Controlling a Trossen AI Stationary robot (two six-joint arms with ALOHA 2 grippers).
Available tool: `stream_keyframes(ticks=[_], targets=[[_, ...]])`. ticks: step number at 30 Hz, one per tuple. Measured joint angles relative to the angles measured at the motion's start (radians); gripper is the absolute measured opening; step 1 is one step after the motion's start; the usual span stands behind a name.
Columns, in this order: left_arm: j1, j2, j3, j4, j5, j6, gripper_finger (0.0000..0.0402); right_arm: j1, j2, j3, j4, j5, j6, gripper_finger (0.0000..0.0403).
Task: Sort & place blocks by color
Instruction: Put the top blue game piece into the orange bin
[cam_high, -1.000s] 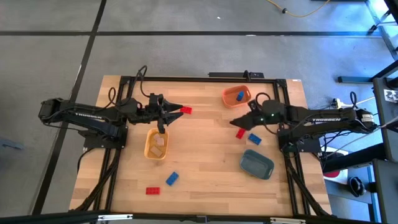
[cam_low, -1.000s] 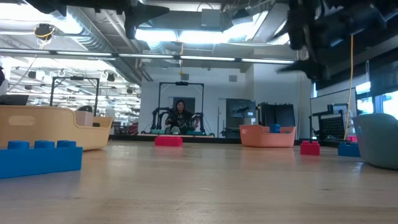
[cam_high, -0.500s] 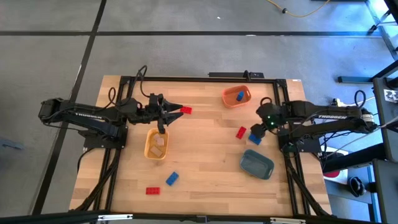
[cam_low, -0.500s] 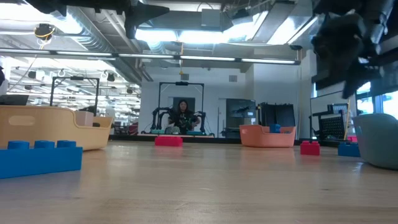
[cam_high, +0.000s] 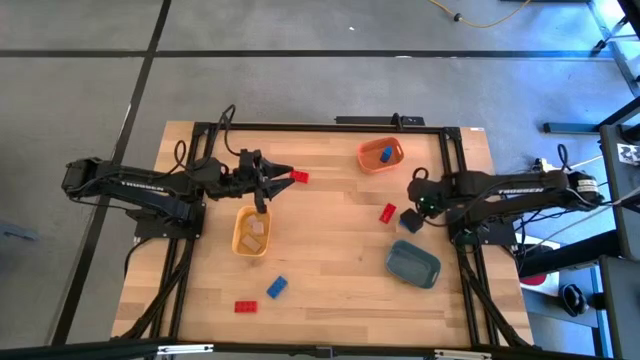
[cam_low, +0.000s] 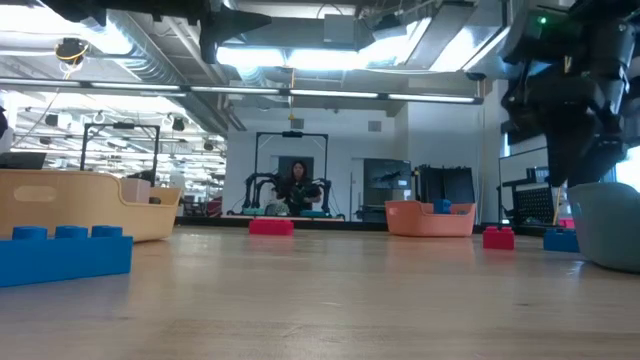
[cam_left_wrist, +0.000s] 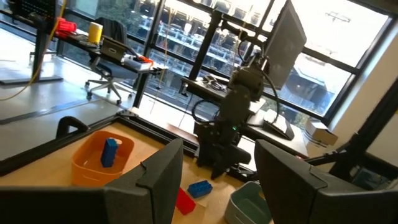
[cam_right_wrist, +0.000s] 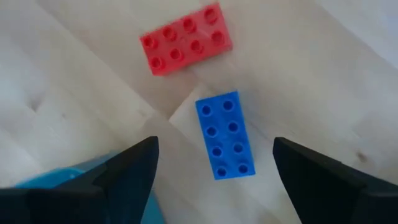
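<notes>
Right wrist view: spread right tool (cam_right_wrist: 214, 180) over blue block (cam_right_wrist: 225, 135), red block (cam_right_wrist: 186, 39) beside.

blue block (cam_right_wrist: 225, 134), red block (cam_right_wrist: 186, 47), orange tray (cam_high: 380, 156), yellow tray (cam_high: 251, 232), slate-blue tray (cam_high: 413, 263)

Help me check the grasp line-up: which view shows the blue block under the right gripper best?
The right wrist view: the blue block lies in full between the open right gripper. In the high view the gripper covers it; the low view shows its side at the far right; the left wrist view shows it small.
</notes>
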Motion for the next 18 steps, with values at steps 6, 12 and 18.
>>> stream_keyframes(ticks=[6, 12, 18], targets=[[0.000, 0.000, 0.000, -0.001, -0.001, 0.000, 0.0191, 0.046, 0.054, -0.032, 0.037, 0.007, -0.005, 0.0319], [0.000, 0.000, 0.000, -0.004, -0.028, 0.003, 0.0191, 0.098, 0.120, -0.039, 0.056, 0.129, -0.005, 0.0319], [0.000, 0.000, 0.000, -0.004, -0.028, 0.019, 0.0191, 0.124, 0.168, -0.039, 0.109, 0.157, -0.008, 0.0319]])
